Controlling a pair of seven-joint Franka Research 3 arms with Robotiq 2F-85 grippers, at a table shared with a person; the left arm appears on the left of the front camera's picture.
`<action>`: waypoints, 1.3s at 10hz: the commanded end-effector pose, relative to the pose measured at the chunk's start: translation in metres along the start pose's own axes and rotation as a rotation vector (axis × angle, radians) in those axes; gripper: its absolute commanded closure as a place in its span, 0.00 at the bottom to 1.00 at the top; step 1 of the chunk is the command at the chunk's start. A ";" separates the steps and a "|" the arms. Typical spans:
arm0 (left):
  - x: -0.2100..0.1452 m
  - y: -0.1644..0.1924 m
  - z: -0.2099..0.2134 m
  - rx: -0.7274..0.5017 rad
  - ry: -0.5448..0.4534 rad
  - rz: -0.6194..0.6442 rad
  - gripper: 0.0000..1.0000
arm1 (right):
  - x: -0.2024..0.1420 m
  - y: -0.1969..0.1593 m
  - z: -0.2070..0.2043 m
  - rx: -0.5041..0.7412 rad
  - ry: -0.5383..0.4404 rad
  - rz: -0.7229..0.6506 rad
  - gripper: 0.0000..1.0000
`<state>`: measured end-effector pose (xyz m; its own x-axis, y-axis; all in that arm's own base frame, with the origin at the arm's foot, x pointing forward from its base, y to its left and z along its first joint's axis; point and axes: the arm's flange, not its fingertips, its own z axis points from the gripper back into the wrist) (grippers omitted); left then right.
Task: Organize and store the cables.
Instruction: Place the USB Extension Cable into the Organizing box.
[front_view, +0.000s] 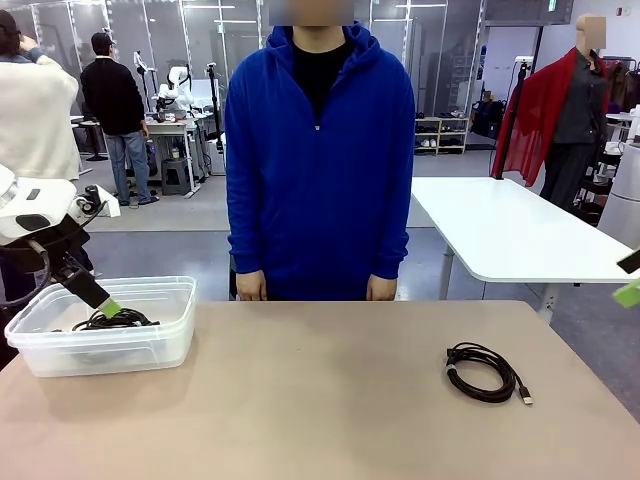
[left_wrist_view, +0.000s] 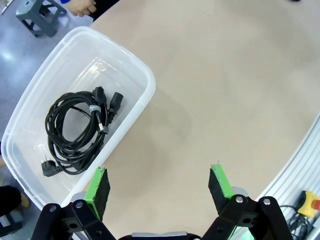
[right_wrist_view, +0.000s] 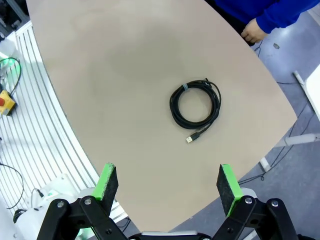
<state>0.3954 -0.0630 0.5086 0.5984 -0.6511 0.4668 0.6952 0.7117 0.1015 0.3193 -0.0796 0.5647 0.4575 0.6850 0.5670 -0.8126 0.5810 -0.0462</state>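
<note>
So there's a tan table (front_view: 330, 400) with a person in a blue hoodie (front_view: 318, 150) standing at the far side, hands hanging down by the table's far edge.

Over on the left of the table sits a clear plastic bin (front_view: 60, 350). Inside it is a bundle of black cables (left_wrist_view: 77, 132), loosely coiled, with chunky power plugs poking out, one lying near the bin's corner. The left tool (left_wrist_view: 159, 186) hangs above the table just beside the bin, jaws spread wide, nothing between the green pads. In the front view its green-tipped finger sits right over the bin's middle.

On the right side of the table there's one more cable (front_view: 482, 372), a neat round coil tied with a small strap, USB plug sticking out toward the near right. It lies flat on the bare table, well apart from the bin.

The right tool (right_wrist_view: 167, 184) is up high, off the table's right side, looking down at that coil. Jaws wide open too, holding nothing. Its green tip just peeks in at the right edge of the front view.
</note>
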 end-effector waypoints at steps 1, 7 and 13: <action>-0.013 -0.005 0.000 -0.023 -0.063 -0.015 0.00 | 0.020 0.002 -0.026 -0.075 0.057 -0.042 0.00; -0.019 -0.023 0.003 -0.033 -0.087 -0.050 0.00 | 0.041 -0.021 -0.164 -0.161 0.182 -0.239 0.00; -0.013 -0.028 0.000 -0.044 -0.062 -0.058 0.00 | 0.029 -0.003 -0.259 -0.222 0.285 -0.377 0.00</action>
<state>0.3712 -0.0748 0.5068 0.5496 -0.6647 0.5062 0.7300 0.6767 0.0960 0.4339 0.0388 0.3748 0.7845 0.5140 0.3470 -0.5335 0.8446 -0.0452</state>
